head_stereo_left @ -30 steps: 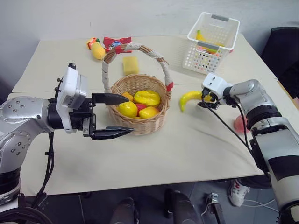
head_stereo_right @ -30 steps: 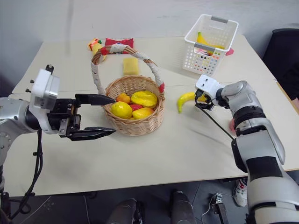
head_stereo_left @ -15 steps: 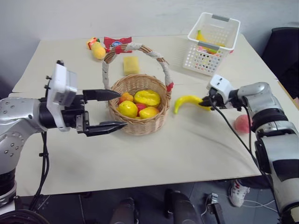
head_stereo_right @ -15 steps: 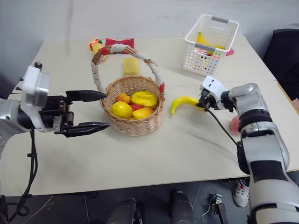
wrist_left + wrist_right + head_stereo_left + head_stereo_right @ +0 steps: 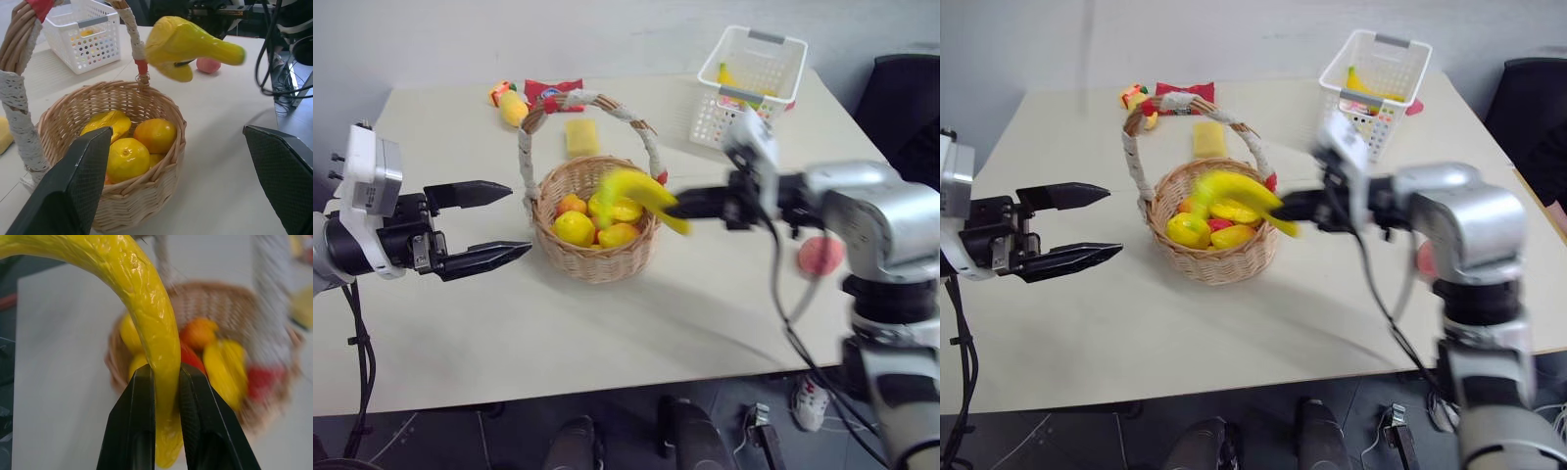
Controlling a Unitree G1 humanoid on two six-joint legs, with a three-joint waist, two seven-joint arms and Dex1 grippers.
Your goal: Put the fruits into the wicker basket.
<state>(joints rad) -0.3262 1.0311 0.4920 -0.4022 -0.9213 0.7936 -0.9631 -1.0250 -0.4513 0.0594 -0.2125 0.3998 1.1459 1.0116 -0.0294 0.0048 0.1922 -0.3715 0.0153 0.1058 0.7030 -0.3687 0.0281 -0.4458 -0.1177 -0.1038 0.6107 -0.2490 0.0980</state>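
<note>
While level, right arm [image 5: 862, 201] holds banana [image 5: 636, 191] over wicker basket [image 5: 592, 259] — left arm [image 5: 372, 240] aside

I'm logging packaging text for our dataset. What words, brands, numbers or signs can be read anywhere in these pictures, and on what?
None can be read.
Red snack packet at the table's far edge: a white and blue logo patch, too small and blurred to read.
White plastic lattice basket, wicker basket, banana: no text visible.

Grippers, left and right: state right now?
Left gripper: open, holding nothing.
Right gripper: shut on the banana, over the wicker basket.
</note>
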